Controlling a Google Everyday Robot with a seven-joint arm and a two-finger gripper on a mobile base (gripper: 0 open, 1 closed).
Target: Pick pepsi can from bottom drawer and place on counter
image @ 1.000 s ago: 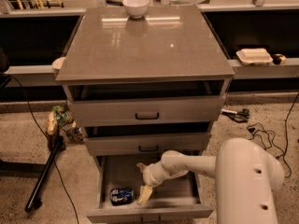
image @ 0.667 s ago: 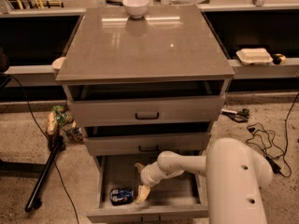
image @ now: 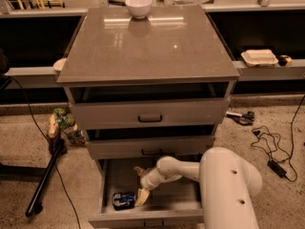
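Observation:
The pepsi can lies on its side on the floor of the open bottom drawer, near the front left. My gripper reaches down into that drawer from the right, just right of the can. One pale finger sits right next to the can's right end; the other finger is farther back. The fingers stand apart and hold nothing. The counter is the glossy grey-brown slab on top of the drawer unit.
A white bowl stands at the counter's back edge. The two upper drawers are partly pulled out above the arm. My white arm body fills the lower right. A black stand and bag sit at left, cables on the floor at right.
The arm has shifted slightly left and lower in the drawer, bringing the near finger closer to the can's right end. The can has not moved.

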